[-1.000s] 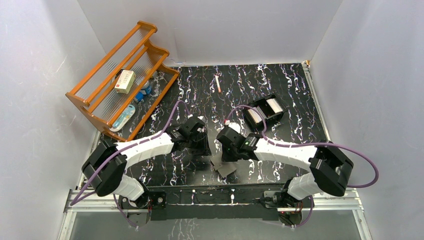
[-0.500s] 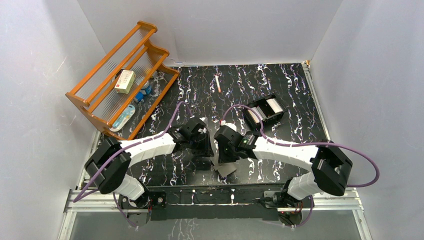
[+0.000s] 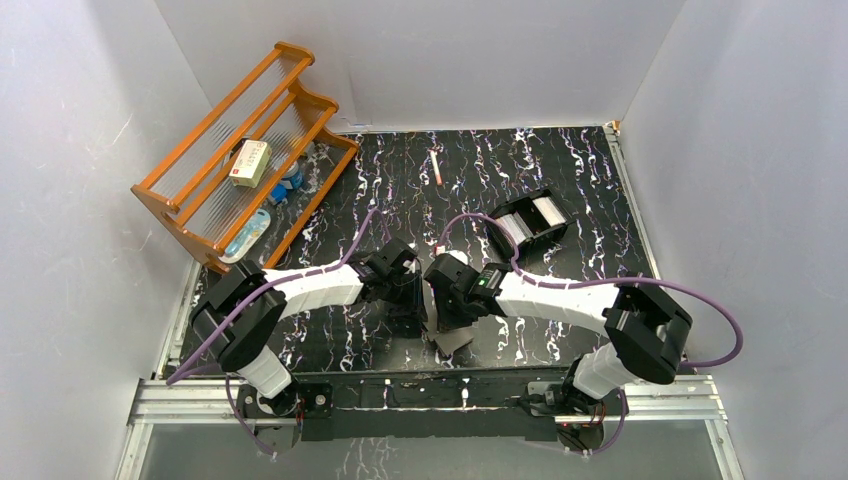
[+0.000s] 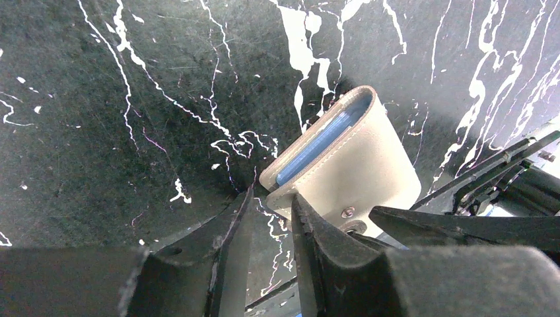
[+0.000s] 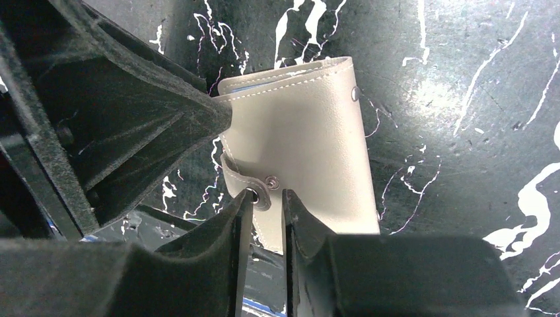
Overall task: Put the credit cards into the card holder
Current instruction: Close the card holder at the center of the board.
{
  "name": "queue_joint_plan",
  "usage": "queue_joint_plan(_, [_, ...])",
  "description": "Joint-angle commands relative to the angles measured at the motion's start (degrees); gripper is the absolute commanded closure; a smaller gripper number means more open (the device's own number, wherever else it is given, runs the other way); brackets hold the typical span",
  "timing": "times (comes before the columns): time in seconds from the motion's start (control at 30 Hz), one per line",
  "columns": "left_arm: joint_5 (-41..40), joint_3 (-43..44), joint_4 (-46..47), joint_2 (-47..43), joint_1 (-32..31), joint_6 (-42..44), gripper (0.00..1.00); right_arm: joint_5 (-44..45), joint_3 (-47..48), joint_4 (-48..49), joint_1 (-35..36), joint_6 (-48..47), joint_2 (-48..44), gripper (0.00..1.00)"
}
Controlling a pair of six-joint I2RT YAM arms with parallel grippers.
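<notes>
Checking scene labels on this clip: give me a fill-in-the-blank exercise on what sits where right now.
1. The left gripper and right gripper meet at the ____.
2. Its inner lining shows ____.
3. The white credit cards lie in the black ____.
4. The cream box sits on the orange ____.
Missing: card holder; blue; tray; rack.

You'll find the card holder (image 5: 297, 132) tilted between the grippers at the table (image 3: 600, 170) near its front edge, folded over, grey-beige, blue lining peeking out. White credit cards (image 3: 545, 210) sit well apart, farther back.
</notes>
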Motion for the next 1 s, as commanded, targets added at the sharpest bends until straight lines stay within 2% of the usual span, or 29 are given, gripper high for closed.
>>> queue_joint_plan(0.0, [-0.4, 0.94, -2.38, 0.88, -0.18, 1.43, 0.74, -1.04, 0.35, 2.29, -0.16, -0.95, 0.26, 0.7])
queue_joint_plan(0.17, [-0.89, 0.94, -2.59, 0.86, -0.22, 1.44, 0.75, -1.36, -0.41, 3.32, -0.17, -1.04, 0.35, 0.71])
queue_joint_plan(0.33, [-0.96, 0.92, -2.67, 0.68, -0.24, 1.22, 0.75, -1.3, -0.7, 3.88, -0.23, -1.32, 0.73, 0.75])
queue_joint_plan(0.4, [-1.06, 0.79, -2.67, 0.54, -0.21, 1.18, 0.76, -1.06, -0.79, 3.72, -0.22, -1.26, 0.54, 0.79])
queue_joint_plan(0.6, [-1.37, 0.81, -2.84, 0.42, -0.22, 1.02, 0.76, 2.11, -1.4, 2.8, -0.45, -1.21, -1.1, 1.0])
queue_joint_plan(0.97, [-1.73, 0.78, -3.24, 0.25, -0.26, 1.04, 0.76, 2.66, -3.86, 4.24, -1.44, -1.51, -2.64, 1.0])
